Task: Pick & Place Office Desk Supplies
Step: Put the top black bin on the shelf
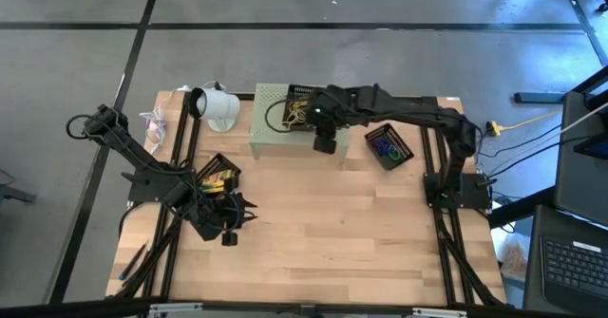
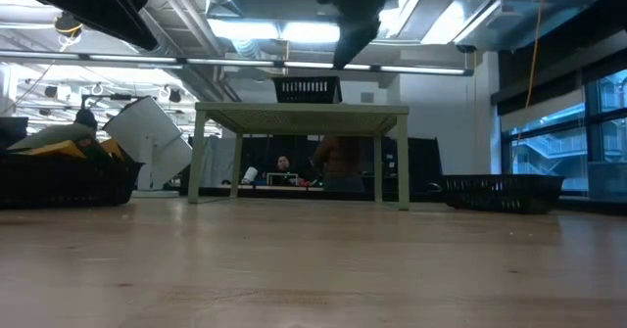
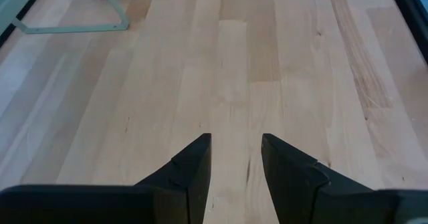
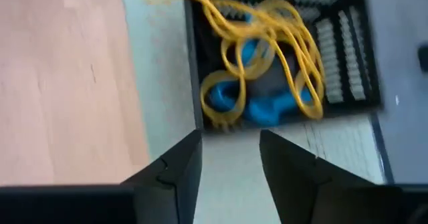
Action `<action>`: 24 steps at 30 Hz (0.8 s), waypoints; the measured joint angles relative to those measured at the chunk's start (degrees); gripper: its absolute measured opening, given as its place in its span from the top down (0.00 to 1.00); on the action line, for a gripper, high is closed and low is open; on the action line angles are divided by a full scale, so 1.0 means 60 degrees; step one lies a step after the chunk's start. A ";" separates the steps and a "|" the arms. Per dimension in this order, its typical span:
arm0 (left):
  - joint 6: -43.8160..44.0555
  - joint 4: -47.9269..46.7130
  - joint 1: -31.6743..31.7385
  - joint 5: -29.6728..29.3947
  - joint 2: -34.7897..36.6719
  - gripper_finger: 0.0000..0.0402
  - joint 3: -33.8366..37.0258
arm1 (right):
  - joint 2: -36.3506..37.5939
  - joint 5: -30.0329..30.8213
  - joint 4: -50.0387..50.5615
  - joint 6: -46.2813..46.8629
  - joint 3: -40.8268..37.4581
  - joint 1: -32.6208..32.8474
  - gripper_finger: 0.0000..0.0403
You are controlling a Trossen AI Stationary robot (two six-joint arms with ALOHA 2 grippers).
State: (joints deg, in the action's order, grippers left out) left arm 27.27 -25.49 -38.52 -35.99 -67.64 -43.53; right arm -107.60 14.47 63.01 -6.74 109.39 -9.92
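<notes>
On the pale green stand [image 1: 275, 133] sits a black mesh tray [image 1: 302, 102] holding tan-yellow rubber bands [image 4: 267, 30] and blue clip rings [image 4: 231, 97]. My right gripper [image 4: 231, 158] hovers open above the stand's near edge, just short of that tray, with nothing between its fingers. It also shows in the high view as the right gripper [image 1: 325, 145]. My left gripper [image 3: 235, 158] stands open over bare wood at the table's left, beside a second tray [image 1: 217, 173] with yellow-green boxes. A third tray [image 1: 388, 147] at the right holds coloured rings.
A white cylindrical object [image 1: 217, 107] lies at the far left beside the stand. The stand's legs [image 2: 402, 162] rise from the table's far middle. Bare wood [image 1: 351, 233] stretches across the near half of the table.
</notes>
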 joint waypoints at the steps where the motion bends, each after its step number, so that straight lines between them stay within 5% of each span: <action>1: 0.0000 0.0003 0.0000 0.0001 0.0000 0.68 0.0000 | 0.0075 0.0126 0.0428 0.0249 0.0182 0.0041 0.61; 11: 0.0610 0.0003 -0.0021 0.0004 0.0000 0.68 0.0000 | 0.0621 0.0206 0.4440 0.3835 0.1200 0.0332 0.61; 24: 0.1020 -0.0026 -0.0643 -0.0003 0.0000 0.68 0.0000 | 0.1837 -0.1062 0.4498 0.3836 -0.2532 0.0656 0.62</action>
State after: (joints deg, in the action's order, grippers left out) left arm 33.39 -25.65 -42.38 -36.01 -67.64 -43.53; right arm -96.58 8.09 90.00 16.27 94.20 -5.98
